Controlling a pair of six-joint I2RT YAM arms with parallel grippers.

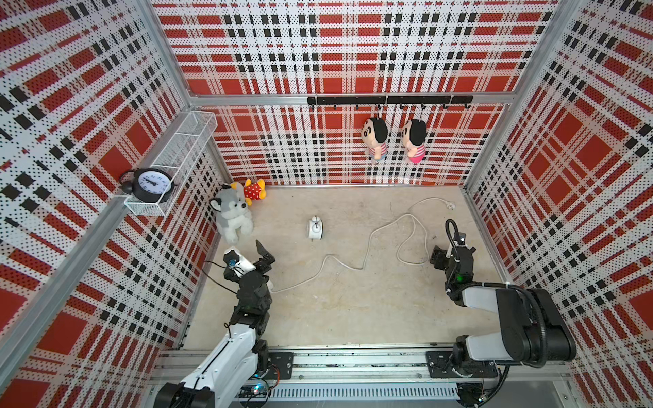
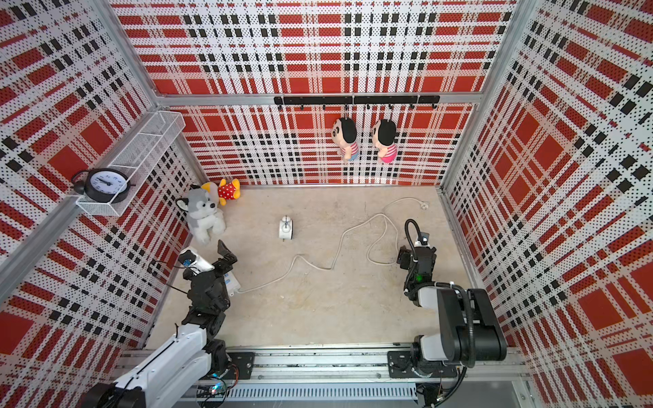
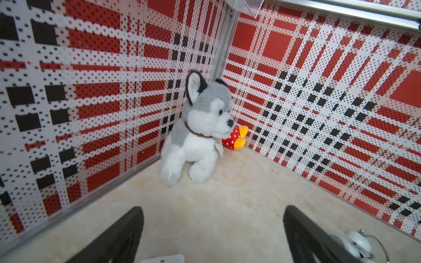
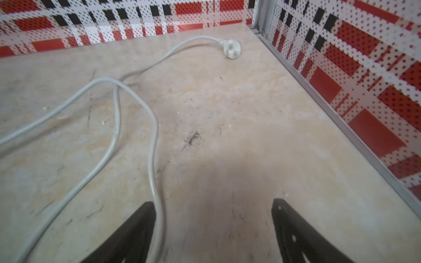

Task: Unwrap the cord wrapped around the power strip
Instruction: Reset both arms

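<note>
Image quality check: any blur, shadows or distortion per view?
Right wrist view: soft blur throughout, dark shadow on the table ahead of the right end effector. Left wrist view: husky plush sharp, frame edges softer. Both top views: even light, wide-angle perspective.

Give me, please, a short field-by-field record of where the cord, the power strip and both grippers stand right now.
power strip: mostly hidden under the left arm; cord leaves its end
cord: lies in loose curves on the floor; no turns seen around the power strip
plug: on the floor near the far right corner
left gripper: open, empty, facing the plush dog
right gripper: open; cord runs along one finger, not pinched
</note>
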